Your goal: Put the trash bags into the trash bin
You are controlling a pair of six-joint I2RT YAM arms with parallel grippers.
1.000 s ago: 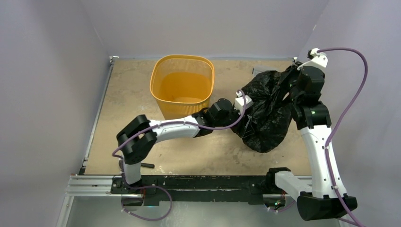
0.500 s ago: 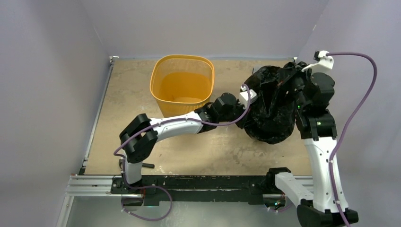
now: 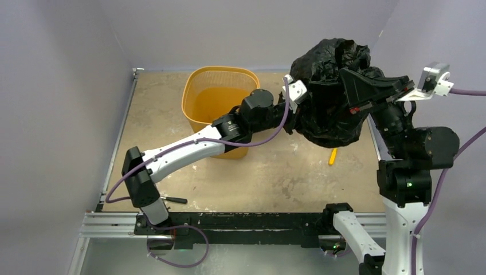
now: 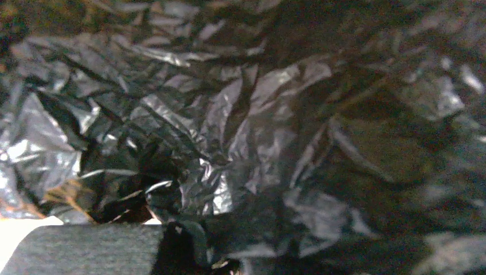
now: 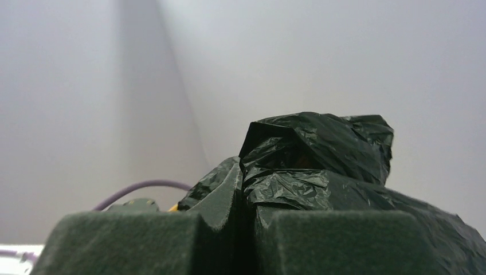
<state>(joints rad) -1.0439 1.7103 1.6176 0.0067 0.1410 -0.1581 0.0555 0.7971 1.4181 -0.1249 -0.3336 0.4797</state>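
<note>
Top external view gives you the layout: the sandy, scuffed table (image 3: 275,177) carries the trash bin (image 3: 223,69) at its far middle. The trash bag (image 3: 329,86) hangs to the right of the bin, apparently clear of the tabletop. The bag is a bunched mass of thin, glossy black film, deeply wrinkled. Its long axis runs from a crumpled peak against the back wall down to a rounded belly nearer you.

The bin is orange-yellow plastic with fine mesh walls and a rounded-square rim, tapering to a smaller base. It stands upright with its mouth open upward.

The relation that matters for you is this: the bin lies directly left of the bag, and the bag's left edge is near the bin's right rim but not over it. Your left arm is the nearer one, its forearm crossing in front of the bin's near right corner.

The left gripper (image 3: 302,114) is buried in the bag's left side. On the left wrist view, film crowds against its one visible finger (image 4: 86,252), so judge it clamped on film. The right gripper (image 5: 247,217) pinches a fold between nearly closed fingers, on the bag's right.

A small yellow stick (image 3: 332,156) lies on the table below the bag.
</note>
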